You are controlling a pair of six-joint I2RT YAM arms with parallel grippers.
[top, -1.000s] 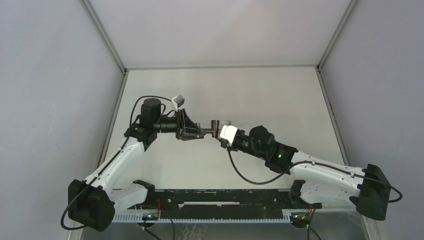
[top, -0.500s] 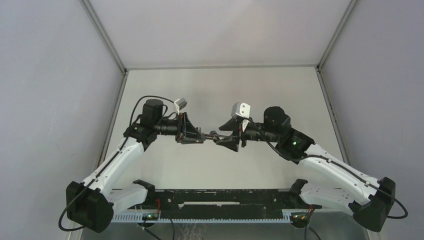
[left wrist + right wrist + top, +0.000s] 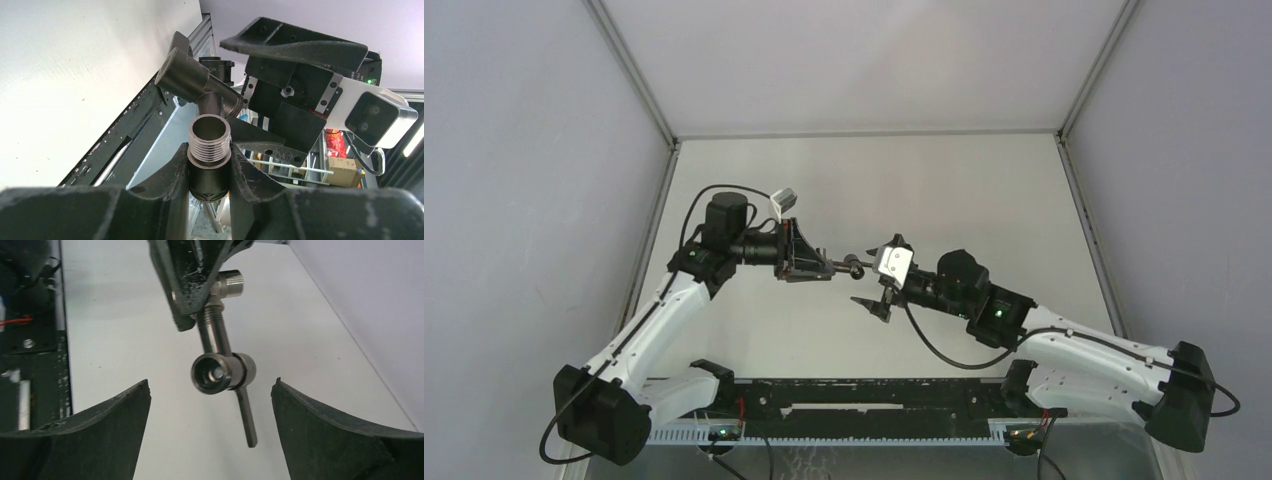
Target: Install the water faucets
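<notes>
Lab robot cell: white table (image 3: 984, 190), plain grey walls (image 3: 524, 150)

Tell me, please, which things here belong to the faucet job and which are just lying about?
Job in hand:
- tap piece with its thin lever
- threaded fitting, clamped between the left fingers
- right fingers, spread open around the tap piece

Lying about:
- black rail
- cardboard box in the background
</notes>
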